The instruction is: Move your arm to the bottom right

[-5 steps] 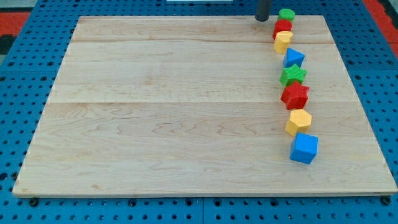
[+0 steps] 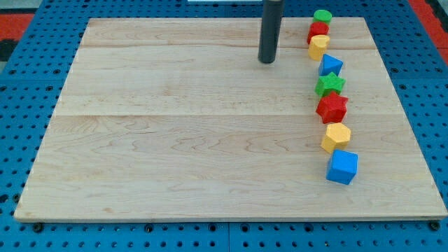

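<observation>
While the target is the board's bottom-right corner, my tip (image 2: 267, 61) sits upper-centre of frame, on bare wooden board (image 2: 175, 140), touching no block, so most of the trip is left.

To its right runs a column, top to bottom: green cylinder (image 2: 322, 16), red block (image 2: 318, 30), yellow block (image 2: 318, 46), blue block (image 2: 330, 65), green star (image 2: 329, 85), red star (image 2: 332, 107), yellow hexagon (image 2: 336, 136), blue cube (image 2: 342, 166).

Rod has no grasp; nothing held.

Bottom-right corner lies beyond the column w/ room below the cube, I'd judge.

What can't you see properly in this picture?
- Camera view: the rod above my tip is cut off by the view's top edge.
- The red block is partly hidden by the yellow block; its shape is unclear.
</observation>
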Controlling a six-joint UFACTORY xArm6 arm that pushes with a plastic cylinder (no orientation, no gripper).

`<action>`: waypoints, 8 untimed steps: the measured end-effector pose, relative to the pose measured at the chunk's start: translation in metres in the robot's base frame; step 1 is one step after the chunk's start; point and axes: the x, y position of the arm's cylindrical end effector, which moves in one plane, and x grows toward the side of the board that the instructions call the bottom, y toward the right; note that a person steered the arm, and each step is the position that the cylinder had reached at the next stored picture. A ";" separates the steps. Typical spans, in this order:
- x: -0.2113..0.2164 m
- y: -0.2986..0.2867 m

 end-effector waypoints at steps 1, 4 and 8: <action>0.015 0.000; 0.162 -0.027; 0.290 -0.093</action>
